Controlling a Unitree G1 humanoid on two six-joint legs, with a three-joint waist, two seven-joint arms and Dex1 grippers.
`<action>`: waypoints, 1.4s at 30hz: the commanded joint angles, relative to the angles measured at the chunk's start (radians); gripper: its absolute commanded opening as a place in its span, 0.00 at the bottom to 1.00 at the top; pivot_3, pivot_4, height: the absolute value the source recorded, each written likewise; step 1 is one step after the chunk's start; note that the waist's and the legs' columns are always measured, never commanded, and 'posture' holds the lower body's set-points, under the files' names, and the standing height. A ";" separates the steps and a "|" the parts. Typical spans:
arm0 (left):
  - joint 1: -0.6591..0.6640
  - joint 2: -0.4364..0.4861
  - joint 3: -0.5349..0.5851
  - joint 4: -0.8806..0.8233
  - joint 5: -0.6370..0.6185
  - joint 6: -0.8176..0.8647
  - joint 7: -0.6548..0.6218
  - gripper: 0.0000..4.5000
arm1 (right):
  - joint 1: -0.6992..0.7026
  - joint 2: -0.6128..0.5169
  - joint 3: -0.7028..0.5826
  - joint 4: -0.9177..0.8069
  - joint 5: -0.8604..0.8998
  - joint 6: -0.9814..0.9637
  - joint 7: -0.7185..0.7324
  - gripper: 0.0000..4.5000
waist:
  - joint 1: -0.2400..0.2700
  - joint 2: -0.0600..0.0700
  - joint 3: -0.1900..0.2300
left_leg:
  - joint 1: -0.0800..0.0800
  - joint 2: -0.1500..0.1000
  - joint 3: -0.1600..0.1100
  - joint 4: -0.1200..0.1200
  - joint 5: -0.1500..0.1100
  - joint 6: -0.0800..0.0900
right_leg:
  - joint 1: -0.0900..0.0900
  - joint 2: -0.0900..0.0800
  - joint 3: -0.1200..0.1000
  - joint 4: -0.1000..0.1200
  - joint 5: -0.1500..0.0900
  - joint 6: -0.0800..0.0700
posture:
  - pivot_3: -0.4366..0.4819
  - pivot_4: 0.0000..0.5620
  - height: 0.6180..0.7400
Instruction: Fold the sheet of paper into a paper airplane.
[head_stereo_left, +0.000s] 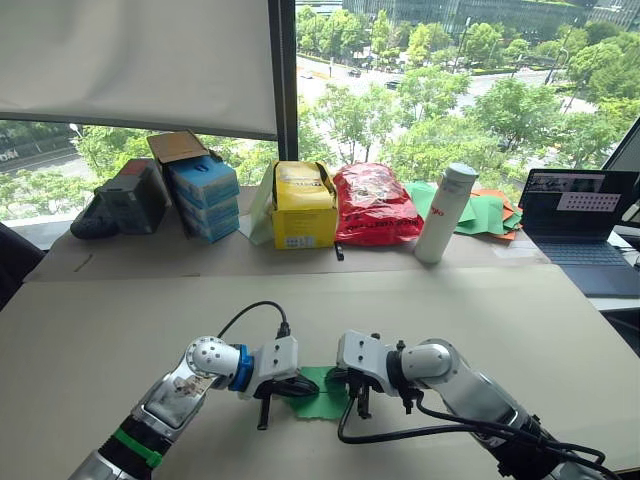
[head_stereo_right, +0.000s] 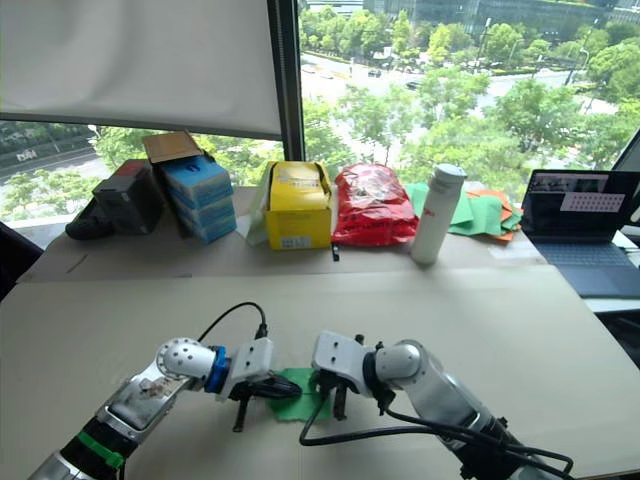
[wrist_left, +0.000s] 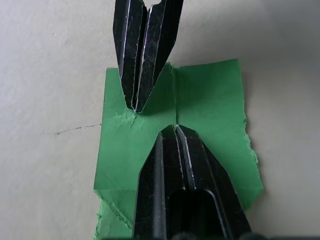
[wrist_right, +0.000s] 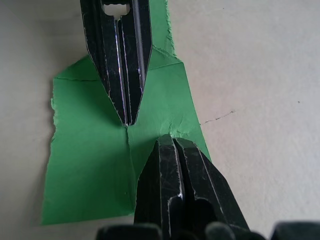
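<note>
A bright green sheet of paper (wrist_left: 210, 115) lies flat on the bench (head_stereo_left: 120, 330) near its front edge, directly between our two arms, its corners folded in and a crease running down its middle. Our left end effector (wrist_left: 175, 131) has its two black fingers pressed together, their tips planted on the sheet at the crease; they clasp nothing. Our right end effector (wrist_right: 170, 140) is likewise closed tight, its tips bearing down on the paper near one folded edge, where the sheet puckers slightly. In each wrist view the opposite end effector points in from across the paper, so the two sets of tips sit close together on the green surface, just apart. The sheet's outer edges look ragged.

Well beyond the paper, along the bench's far side by the window, we see a row of goods: a dark pouch (head_stereo_left: 97, 220), a stack of blue boxes (head_stereo_left: 205, 195), a yellow box (head_stereo_left: 303, 205), a red bag (head_stereo_left: 375, 205) and a white bottle (head_stereo_left: 445, 212) standing upright. Behind the bottle lies a pile of green and orange sheets (head_stereo_left: 485, 213). An open laptop (head_stereo_left: 580, 228) sits at the far right.
</note>
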 joint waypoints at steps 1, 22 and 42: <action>0.022 0.013 -0.051 0.046 0.072 -0.002 0.017 0.00 | 0.031 -0.021 0.044 0.047 -0.032 0.067 0.010 0.00 | 0.001 0.000 0.000 | 0.000 0.000 0.000 0.000 0.000 0.000 | 0.000 -0.001 0.000 0.000 0.000 0.000 | 0.48 0.27 1.00; 0.217 0.230 0.078 0.047 0.049 -0.035 0.028 0.00 | 0.020 -0.022 0.058 0.050 -0.031 0.064 0.015 0.00 | -0.028 0.001 -0.006 | 0.012 0.002 0.000 -0.018 0.003 -0.006 | 0.002 -0.006 0.001 0.000 -0.004 -0.007 | 0.48 0.27 1.00; 0.294 0.303 0.396 -0.158 -0.236 0.160 0.054 0.00 | -0.025 0.023 -0.044 -0.050 0.054 0.073 0.021 0.00 | -0.028 0.002 0.000 | 0.009 0.002 0.000 -0.024 0.006 -0.011 | -0.004 -0.007 0.002 0.000 -0.005 -0.010 | 0.48 0.27 1.00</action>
